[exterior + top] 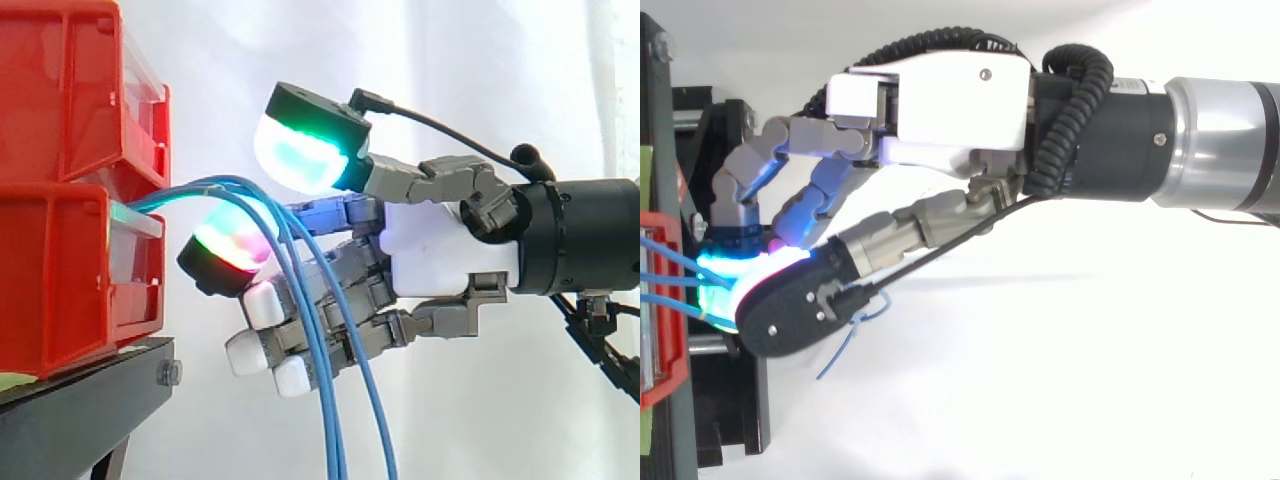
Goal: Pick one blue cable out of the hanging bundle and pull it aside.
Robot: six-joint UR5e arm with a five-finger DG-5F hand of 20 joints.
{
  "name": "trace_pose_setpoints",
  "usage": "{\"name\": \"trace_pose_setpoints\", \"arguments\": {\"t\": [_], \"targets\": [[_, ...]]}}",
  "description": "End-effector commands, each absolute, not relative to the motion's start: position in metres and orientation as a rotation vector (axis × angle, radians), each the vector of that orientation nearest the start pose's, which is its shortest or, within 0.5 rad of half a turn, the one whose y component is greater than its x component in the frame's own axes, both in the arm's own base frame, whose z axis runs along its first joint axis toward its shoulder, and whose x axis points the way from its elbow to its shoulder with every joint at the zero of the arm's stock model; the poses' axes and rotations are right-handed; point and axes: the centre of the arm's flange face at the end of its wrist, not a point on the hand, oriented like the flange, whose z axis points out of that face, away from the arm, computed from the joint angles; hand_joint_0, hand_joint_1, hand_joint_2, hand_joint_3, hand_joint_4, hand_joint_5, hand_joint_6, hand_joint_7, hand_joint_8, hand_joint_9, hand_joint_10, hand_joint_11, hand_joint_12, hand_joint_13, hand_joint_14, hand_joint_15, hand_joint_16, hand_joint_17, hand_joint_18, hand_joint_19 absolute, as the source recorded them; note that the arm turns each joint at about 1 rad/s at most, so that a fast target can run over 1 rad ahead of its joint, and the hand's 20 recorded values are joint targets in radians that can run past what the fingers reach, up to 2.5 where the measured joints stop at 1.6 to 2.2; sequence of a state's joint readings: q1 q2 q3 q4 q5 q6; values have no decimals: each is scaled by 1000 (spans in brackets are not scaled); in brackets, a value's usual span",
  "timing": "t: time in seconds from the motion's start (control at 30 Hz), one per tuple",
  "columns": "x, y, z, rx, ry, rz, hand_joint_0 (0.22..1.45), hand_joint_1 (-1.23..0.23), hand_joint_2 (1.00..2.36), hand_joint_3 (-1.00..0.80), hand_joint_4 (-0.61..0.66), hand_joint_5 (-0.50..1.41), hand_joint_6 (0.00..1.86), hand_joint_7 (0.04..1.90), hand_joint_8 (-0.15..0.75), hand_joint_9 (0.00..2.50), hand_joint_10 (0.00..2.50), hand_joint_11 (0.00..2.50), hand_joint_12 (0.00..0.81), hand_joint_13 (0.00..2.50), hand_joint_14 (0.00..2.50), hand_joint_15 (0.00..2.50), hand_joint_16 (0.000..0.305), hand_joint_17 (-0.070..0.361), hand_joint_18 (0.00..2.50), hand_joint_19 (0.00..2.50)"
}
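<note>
White curtain behind: limp, slippery blue cables [203, 188] droop from the red bin [60, 280], best pinched near it; the hand's [440, 250] hold I cannot tell.

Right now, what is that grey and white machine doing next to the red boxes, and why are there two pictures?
That is a robot hand on the end of a robot arm. One picture is taken from the side, level with the hand. The other looks down from above. Both show the same moment. On the left, red bins are stacked on a black stand. Blue cables come out from the bins and hang down in a bundle, right at the hand. The robot's job is to pick one cable and pull it aside. I cannot tell whether it has hold of one yet.
</note>
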State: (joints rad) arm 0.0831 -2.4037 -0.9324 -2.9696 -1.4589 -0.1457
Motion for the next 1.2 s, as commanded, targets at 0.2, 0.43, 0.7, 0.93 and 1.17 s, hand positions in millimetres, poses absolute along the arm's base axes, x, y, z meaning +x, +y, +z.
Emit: {"name": "trace_pose_setpoints", "arguments": {"t": [0.2, 0.43, 0.7, 0.93, 1.17], "targets": [[806, -85, 275, 1113, 1269, 1072, 574, -559, 1017, -238, 48, -115, 876, 929, 274, 982, 14, 415, 288, 787, 16, 366, 40, 89, 677, 464], [808, -91, 286, 1083, 1277, 1058, 624, -751, 1018, -118, 7, -138, 946, 814, 285, 904, 14, 443, 296, 779, 15, 364, 42, 95, 701, 427], [807, -92, 284, 1088, 1287, 1049, 707, -829, 1017, -251, -73, -160, 965, 808, 263, 862, 14, 445, 273, 763, 17, 359, 39, 89, 688, 411], [804, -95, 282, 1107, 1305, 1036, 670, -794, 1009, -397, -17, -148, 955, 813, 259, 911, 14, 450, 271, 784, 15, 368, 39, 88, 689, 424], [796, -90, 264, 1143, 1345, 1017, 593, -678, 1001, -487, 48, -124, 934, 832, 266, 965, 16, 438, 277, 800, 17, 372, 39, 88, 695, 459]]}}
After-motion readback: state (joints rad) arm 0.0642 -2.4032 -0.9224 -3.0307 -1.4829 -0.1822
